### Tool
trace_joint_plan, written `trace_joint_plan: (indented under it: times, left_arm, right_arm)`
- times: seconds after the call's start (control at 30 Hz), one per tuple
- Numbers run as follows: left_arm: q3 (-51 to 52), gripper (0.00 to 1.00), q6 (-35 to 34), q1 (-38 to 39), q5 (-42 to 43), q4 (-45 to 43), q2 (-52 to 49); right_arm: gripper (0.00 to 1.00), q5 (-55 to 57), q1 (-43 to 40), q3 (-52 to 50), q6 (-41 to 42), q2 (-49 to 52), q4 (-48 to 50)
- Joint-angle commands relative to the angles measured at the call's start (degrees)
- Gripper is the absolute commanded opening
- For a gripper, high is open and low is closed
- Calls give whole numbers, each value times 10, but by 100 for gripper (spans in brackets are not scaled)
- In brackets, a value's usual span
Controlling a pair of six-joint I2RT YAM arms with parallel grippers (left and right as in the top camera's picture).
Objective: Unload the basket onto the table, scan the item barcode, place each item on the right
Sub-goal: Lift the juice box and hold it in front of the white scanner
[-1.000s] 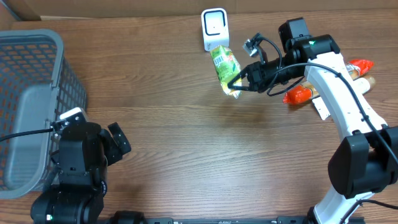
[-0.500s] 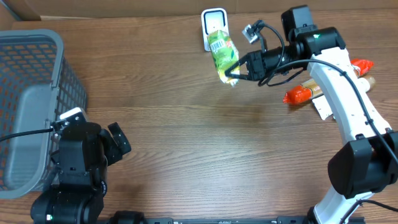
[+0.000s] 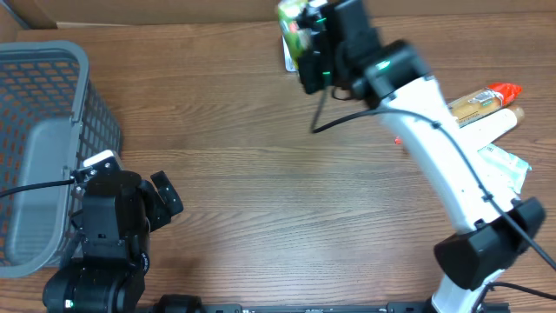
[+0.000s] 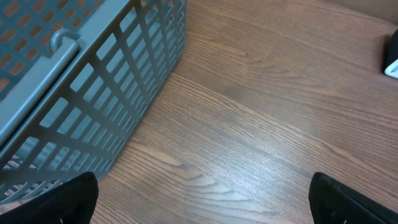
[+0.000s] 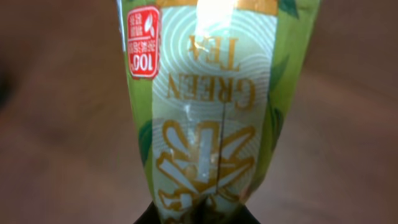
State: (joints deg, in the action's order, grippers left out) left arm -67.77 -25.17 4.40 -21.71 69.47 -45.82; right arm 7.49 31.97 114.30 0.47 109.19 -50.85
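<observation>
The green tea packet (image 3: 294,21) sits at the 12 o'clock edge of the desk (image 3: 261,191), lifted clear of the wood. The right tool (image 5: 199,215) is pressed together on its top end. In the right wrist view the packet's long axis runs 12 to 6, pinched end at 6, with the "GREEN TEA" print upside down to that camera.

From above, the packet lies toward 10 o'clock of the tool's dark body. It sits right over the spot of the white scanner (image 3: 287,63), of which only a sliver shows at the packet's 6 o'clock side. That stacking is what the scan depends on. I judge the packet is near enough, but I cannot tell from these views which face carries the barcode or whether it faces the scanner window.

The right arm is the nearer one by far. The left tool (image 4: 205,202) hangs spread wide and empty at 8 o'clock, beside the grey basket (image 3: 61,52).

A second ago the packet hung at the scanner's 5 o'clock with the scanner in plain sight and the arm coming in from 3 o'clock. Since then it has been carried up toward 12 and the arm has swung across. The left arm has not moved.
</observation>
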Motion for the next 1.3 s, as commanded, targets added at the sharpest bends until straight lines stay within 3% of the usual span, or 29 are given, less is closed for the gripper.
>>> trace_joint_plan:
  times: [0.0,0.07,0.23,0.5,0.8,1.27]
  left_arm:
    - [0,100,-6,-2,-7,0,1]
    - [0,99,-6,-2,-7,0,1]
    - [0,100,-6,-2,-7,0,1]
    - [0,100,-6,-2,-7,0,1]
    - [0,99,-6,-2,-7,0,1]
    - [0,100,-6,-2,-7,0,1]
  right_arm:
    - [4,293,11,3,-11,29,73]
    - [4,310,11,3,-43,53,123]
    - [4,311,-11,3,-263,137,245]
    - [4,315,-33,3,-549,251,405]
    - [4,315,-46,3,-580,292,492]
    - [4,345,-55,3,-602,292,475]
